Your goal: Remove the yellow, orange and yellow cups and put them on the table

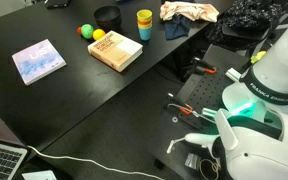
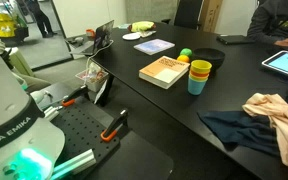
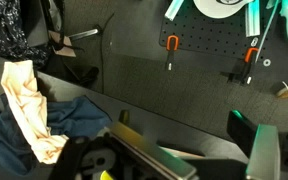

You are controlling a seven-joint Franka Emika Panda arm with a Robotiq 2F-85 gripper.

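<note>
Gripper parts fill the lower edge of the wrist view; the jaws are apart. Robot arm stands off the table, well apart from the tan book. Cups stand on the table just beside the book, nested in a blue cup; yellow and orange rims show. Three small balls lie near the book.

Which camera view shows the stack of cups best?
An exterior view, where the stack of cups stands close and large. In an exterior view it is smaller and farther off. The wrist view misses it.
</note>
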